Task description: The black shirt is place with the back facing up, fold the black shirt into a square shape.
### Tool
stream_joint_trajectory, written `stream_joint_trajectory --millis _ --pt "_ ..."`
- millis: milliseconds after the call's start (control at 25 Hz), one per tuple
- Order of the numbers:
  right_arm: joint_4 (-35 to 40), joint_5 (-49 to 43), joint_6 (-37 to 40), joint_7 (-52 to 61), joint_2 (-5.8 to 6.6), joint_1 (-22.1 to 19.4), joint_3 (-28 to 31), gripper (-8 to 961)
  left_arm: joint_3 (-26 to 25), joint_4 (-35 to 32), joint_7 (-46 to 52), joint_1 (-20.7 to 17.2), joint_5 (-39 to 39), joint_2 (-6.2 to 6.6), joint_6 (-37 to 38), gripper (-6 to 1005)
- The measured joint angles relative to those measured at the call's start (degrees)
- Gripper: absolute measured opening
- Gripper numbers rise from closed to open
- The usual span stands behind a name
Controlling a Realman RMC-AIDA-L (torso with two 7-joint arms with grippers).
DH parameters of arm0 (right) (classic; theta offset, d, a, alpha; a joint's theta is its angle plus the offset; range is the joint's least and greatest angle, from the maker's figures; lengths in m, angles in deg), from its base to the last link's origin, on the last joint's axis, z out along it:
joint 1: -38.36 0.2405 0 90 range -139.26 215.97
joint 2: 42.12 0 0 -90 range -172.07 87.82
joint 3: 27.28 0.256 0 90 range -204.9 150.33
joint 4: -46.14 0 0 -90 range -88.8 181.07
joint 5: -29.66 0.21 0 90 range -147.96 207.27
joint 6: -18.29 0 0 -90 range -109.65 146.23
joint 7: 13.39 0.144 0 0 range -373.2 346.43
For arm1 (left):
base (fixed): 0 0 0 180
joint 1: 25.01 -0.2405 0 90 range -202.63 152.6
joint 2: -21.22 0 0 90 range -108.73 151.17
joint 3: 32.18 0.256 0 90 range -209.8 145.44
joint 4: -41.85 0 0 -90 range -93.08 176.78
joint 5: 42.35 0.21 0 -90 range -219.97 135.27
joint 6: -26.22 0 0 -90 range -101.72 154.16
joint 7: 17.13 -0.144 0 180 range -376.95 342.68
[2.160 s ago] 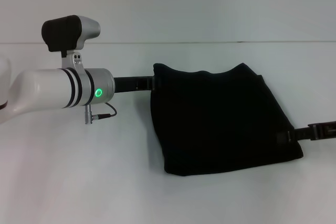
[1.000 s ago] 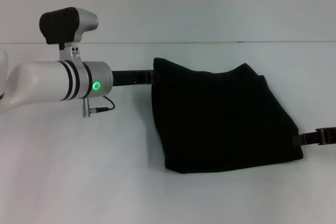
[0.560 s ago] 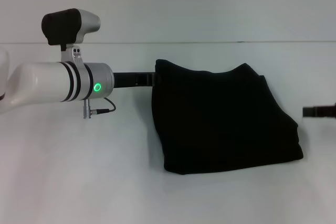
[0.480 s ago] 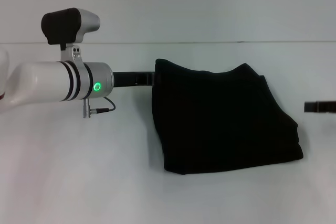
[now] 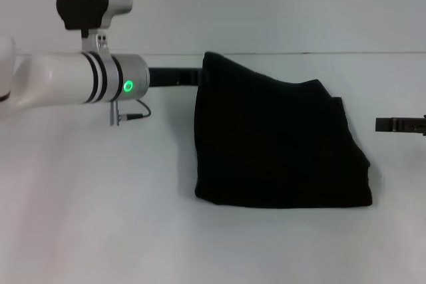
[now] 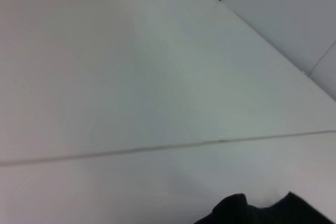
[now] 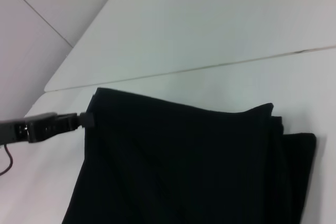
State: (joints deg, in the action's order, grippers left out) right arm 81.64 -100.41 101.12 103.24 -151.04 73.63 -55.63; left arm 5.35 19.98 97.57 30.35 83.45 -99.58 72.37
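The black shirt [image 5: 279, 144] lies folded into a rough rectangle on the white table [image 5: 100, 217], its far left corner lifted off the surface. My left gripper [image 5: 198, 75] reaches in from the left and is shut on that raised corner; the right wrist view shows the same pinch [image 7: 84, 119] on the shirt [image 7: 184, 166]. My right gripper [image 5: 381, 124] hovers at the right edge, apart from the shirt's right side. A small piece of the shirt [image 6: 262, 213] shows in the left wrist view.
Behind the shirt, the table's back edge [image 5: 299, 53] meets a plain wall. My white left forearm [image 5: 66, 84], with its green light, spans the left side above the table.
My right gripper let go of the shirt's near right corner and drew back to the right. My left gripper rose, lifting the far left corner, and the shirt's front edge shifted.
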Motion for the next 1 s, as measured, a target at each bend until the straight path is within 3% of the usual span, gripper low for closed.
stream_joint_trajectory --millis 80,400,680,840,1000 --pt "0.0 0.2 0.1 0.0 -0.01 0.0 0.0 783 0.0 0.0 0.2 0.4 0.0 0.21 -0.1 16" --pt "0.0 0.3 0.1 -0.9 -0.14 0.4 -0.3 776 -0.4 -1.2 0.5 -0.9 -0.2 -0.17 -2.1 20" --pt "0.0 3.5 -0.2 -7.4 -1.17 0.7 0.0 776 -0.5 -5.6 0.6 -3.8 -0.3 0.25 -2.4 159" --pt "0.0 7.7 0.2 -14.9 -1.84 0.3 0.0 776 -0.4 -15.6 -1.1 -8.7 -2.2 -0.36 9.3 239" --pt "0.1 8.6 0.1 -21.8 -2.67 0.5 -0.2 777 -0.2 -23.5 -8.5 -13.5 -5.1 -2.46 25.8 424"
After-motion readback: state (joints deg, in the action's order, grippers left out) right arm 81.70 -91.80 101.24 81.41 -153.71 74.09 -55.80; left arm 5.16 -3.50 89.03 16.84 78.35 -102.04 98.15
